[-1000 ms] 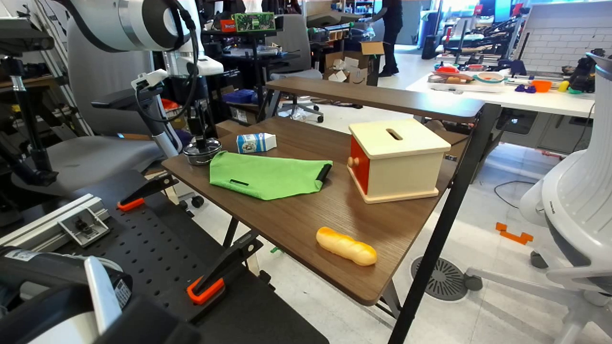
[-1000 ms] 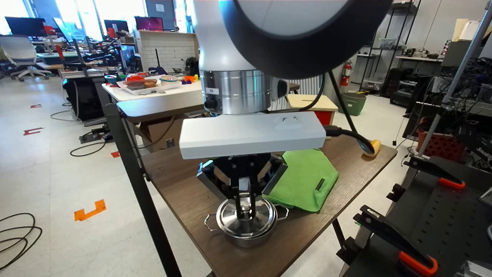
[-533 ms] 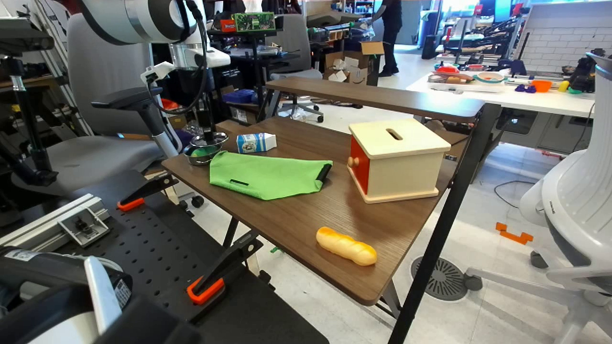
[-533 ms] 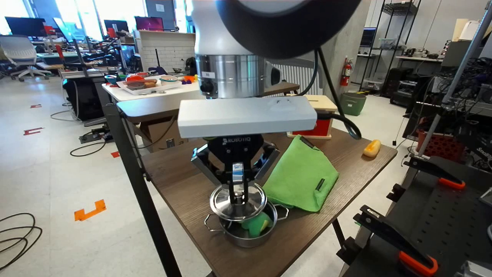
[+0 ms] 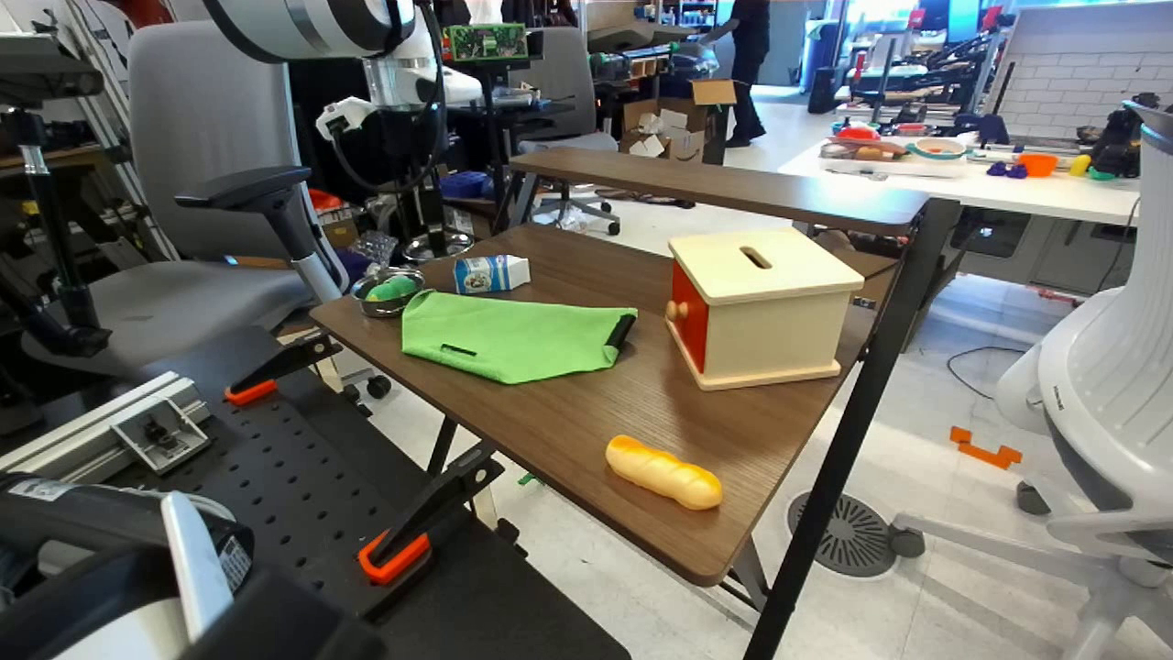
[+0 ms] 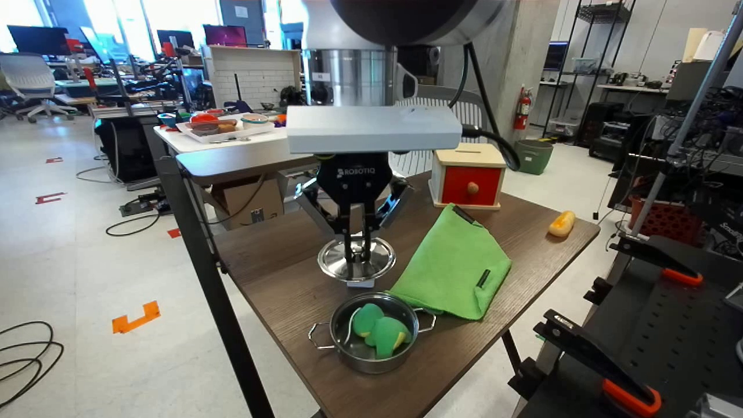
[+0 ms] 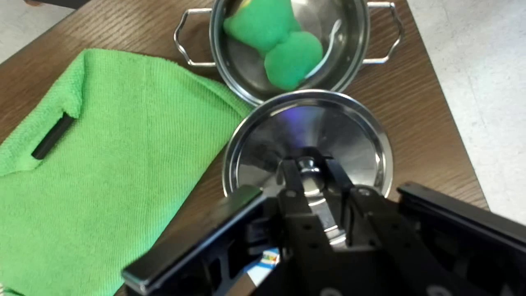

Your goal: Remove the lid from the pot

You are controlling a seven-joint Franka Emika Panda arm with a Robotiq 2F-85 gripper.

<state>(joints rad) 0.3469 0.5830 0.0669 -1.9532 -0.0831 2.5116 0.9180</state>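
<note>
Your black gripper point(image 6: 357, 255) pinches the round shiny-metal lid point(image 7: 302, 129) by its knob point(image 7: 311, 183), aloft beside the two-handled metal pot point(image 6: 374, 366); removal's prob. done, so next lower it onto brown wood table point(image 6: 276, 255) w/o hitting blue-white carton point(image 5: 490, 274).

Green cloth point(image 5: 509, 337) and wooden box point(image 5: 779, 328) noted on brown table point(image 5: 568, 422)

The cloth is laid flat near a blue-and-white carton point(image 5: 490, 274) set on its side. The box is slotted on top and fitted with a red, knobbed front. A bread-shaped item point(image 5: 664, 472) is placed near a table corner. A fire extinguisher point(image 6: 522, 110) and green bin point(image 6: 533, 158) are seen beyond.
</note>
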